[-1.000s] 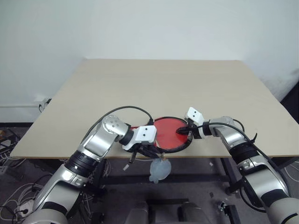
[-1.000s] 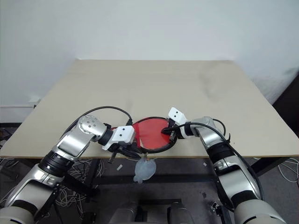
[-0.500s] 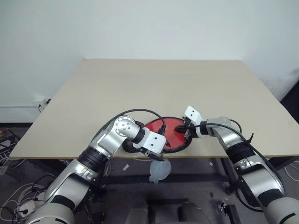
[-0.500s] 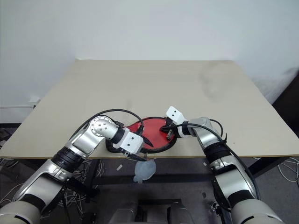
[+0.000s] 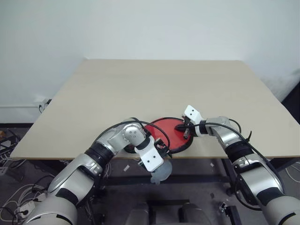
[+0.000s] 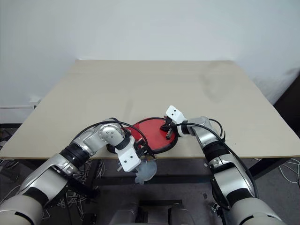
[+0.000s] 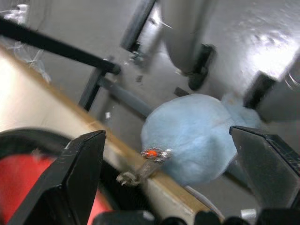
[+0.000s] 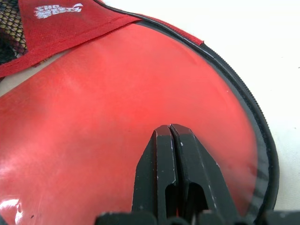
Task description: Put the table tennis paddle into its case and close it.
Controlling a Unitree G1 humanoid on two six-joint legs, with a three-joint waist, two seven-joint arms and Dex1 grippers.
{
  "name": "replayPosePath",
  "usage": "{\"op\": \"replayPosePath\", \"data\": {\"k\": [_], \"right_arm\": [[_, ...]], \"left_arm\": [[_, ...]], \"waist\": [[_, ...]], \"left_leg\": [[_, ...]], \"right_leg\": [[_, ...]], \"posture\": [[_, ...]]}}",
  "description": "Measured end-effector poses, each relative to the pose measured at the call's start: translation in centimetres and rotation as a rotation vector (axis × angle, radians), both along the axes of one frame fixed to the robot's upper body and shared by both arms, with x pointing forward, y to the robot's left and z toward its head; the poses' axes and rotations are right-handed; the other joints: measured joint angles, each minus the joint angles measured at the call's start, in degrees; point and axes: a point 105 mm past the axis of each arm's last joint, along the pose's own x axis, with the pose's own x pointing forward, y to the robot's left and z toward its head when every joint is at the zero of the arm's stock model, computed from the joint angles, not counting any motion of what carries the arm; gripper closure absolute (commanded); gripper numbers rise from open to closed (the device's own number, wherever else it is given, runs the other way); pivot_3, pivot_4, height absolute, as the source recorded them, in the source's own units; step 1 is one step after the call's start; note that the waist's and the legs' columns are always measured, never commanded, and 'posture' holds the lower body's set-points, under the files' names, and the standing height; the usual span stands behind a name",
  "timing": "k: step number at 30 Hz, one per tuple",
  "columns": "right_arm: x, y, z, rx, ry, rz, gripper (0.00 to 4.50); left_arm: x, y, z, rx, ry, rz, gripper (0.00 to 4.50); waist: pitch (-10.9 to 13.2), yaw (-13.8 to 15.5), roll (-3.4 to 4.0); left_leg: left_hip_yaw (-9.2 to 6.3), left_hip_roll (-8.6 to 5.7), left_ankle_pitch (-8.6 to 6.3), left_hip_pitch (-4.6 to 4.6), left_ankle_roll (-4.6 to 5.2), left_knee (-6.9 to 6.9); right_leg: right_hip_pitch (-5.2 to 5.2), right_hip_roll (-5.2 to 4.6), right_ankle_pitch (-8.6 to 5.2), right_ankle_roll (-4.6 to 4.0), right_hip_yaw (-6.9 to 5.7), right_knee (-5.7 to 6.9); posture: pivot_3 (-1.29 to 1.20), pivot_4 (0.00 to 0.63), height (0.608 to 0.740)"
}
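Note:
The table tennis paddle [image 5: 168, 132] lies red face up near the table's front edge, inside the black zip rim of the case [image 8: 263, 140]. A red fabric part of the case [image 8: 56, 14] with a white logo lies along its left side. The paddle's handle is hidden under my left arm. My right gripper [image 5: 186, 130] is shut, its tips resting on the red face near the right rim. My left gripper [image 5: 161, 151] points down over the table's front edge at the case's front side. Its fingers [image 7: 79, 178] stand wide open with nothing between them.
A small fluffy pale blue pompom hangs below the table's front edge [image 5: 211, 157], attached by a small metal pull [image 7: 150, 159] at the case's front. The wide tan tabletop [image 5: 164, 89] stretches behind the case. Black cables loop around both wrists.
My left gripper has opened wide, rolled over and swung from the case's left side to its front edge, now pointing down. The right gripper has stayed shut on the red face.

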Motion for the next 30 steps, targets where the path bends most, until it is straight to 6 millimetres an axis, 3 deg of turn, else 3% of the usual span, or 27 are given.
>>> {"op": "replayPosePath", "data": {"k": [10,26,30], "right_arm": [[0.2,0.2,0.0,0.015,0.0,-0.024,4.5],[0.1,0.4,-0.3,0.036,-0.002,-0.067,4.5],[-0.1,0.3,-0.4,0.04,-0.004,-0.072,4.5]], "left_arm": [[-0.3,-1.9,-1.9,0.071,-0.098,-0.27,0.08],[-0.2,-1.7,-3.8,0.221,-0.184,-0.455,0.08],[0.0,-1.8,-3.9,0.213,-0.208,-0.459,0.73]], "waist": [[0.0,-0.01,0.0],[0.0,0.1,0.0],[-0.01,0.15,0.0]], "left_leg": [[0.0,-0.02,0.0,-0.01,0.01,0.0],[0.02,-0.06,0.0,0.0,0.03,0.22],[0.01,-0.07,0.0,0.02,0.03,0.25]], "right_leg": [[-0.02,0.0,0.0,0.0,0.04,0.01],[-0.1,0.0,-0.01,0.02,0.12,0.41],[-0.08,-0.01,-0.02,0.02,0.13,0.44]], "posture": [[0.0,0.0,0.74],[0.0,0.0,0.74],[0.0,0.0,0.74]]}}
